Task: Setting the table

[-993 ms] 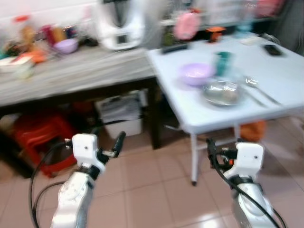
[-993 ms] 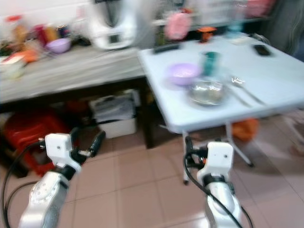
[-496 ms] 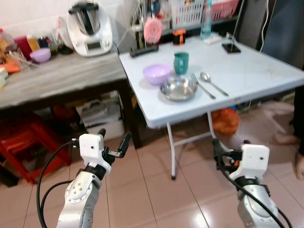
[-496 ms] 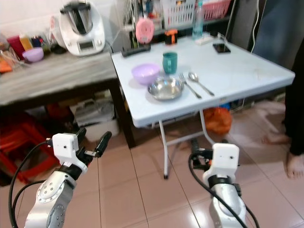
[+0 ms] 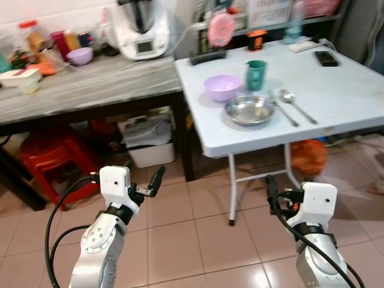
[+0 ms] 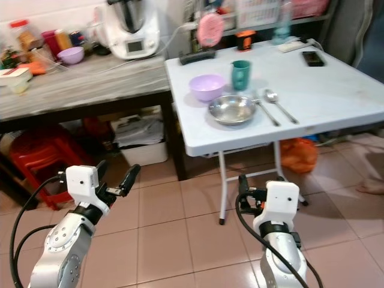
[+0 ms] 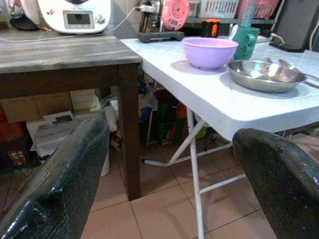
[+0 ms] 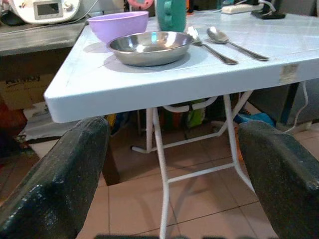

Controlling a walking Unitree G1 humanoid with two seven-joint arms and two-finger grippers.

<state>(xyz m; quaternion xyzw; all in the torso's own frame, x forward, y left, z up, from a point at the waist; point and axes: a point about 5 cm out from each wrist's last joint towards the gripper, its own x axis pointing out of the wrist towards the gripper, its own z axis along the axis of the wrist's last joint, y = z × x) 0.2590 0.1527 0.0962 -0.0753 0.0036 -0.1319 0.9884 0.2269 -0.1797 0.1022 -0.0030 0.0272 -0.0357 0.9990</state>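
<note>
A white folding table (image 5: 348, 96) stands ahead on my right. Near its front edge lies a steel plate (image 5: 249, 110), with a purple bowl (image 5: 222, 87) and a teal cup (image 5: 256, 74) just behind it. To the plate's right lie a fork (image 5: 283, 112) and a spoon (image 5: 295, 104), side by side. My left gripper (image 5: 143, 174) hangs open and empty, a little above table height, short of the table. My right gripper (image 8: 172, 134) is also open and empty, just above the level of the table's front edge and facing it.
A grey wooden counter (image 5: 90, 90) runs along the left, carrying a white kitchen appliance (image 5: 141, 27) and jars. Beneath it are a red stool (image 5: 54, 159) and a white box (image 5: 149, 141). An orange bag (image 5: 309, 157) lies under the table. A phone (image 5: 327, 57) rests at the table's far side.
The whole picture has shifted sideways and sharpened as the camera moved. Both grippers keep the same open pose. Nothing on the table has moved.
</note>
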